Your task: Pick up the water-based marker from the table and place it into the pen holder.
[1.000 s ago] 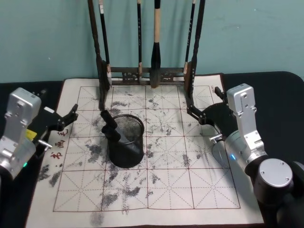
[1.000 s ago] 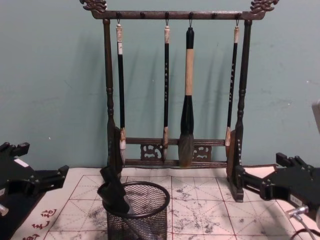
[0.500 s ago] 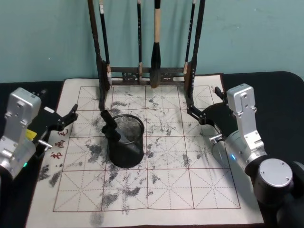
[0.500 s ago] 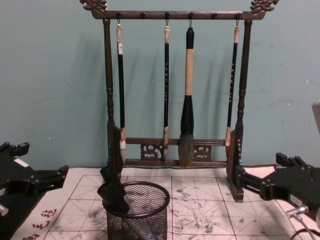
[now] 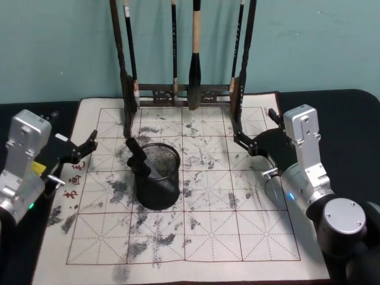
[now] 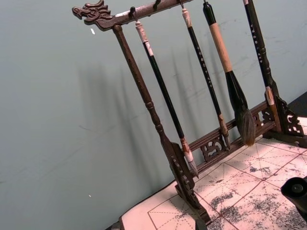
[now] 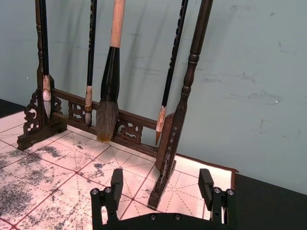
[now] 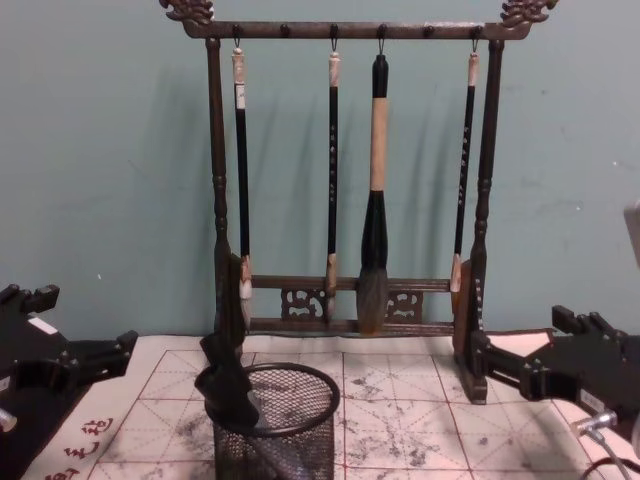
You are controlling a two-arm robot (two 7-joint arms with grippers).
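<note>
The black water-based marker [image 5: 139, 159] leans inside the pen holder [image 5: 159, 189], a black mesh cup on the left-centre of the table's gridded mat [image 5: 237, 231]. The marker's upper end sticks out over the cup's left rim. From the chest the marker [image 8: 226, 381] stands tilted in the pen holder [image 8: 290, 448]. My left gripper [image 5: 76, 148] hangs open and holding nothing at the mat's left edge, well clear of the cup. Over the mat's right side, my right gripper [image 5: 256, 132] is open too; its own camera shows the right gripper [image 7: 161, 186] with nothing between its fingers.
A tall dark wooden brush rack [image 5: 181, 94] with several hanging brushes stands at the back of the mat, its right foot just ahead of my right gripper. Red characters [image 5: 74, 178] mark the mat's left margin. Black table surface [image 5: 344, 124] lies beyond the mat.
</note>
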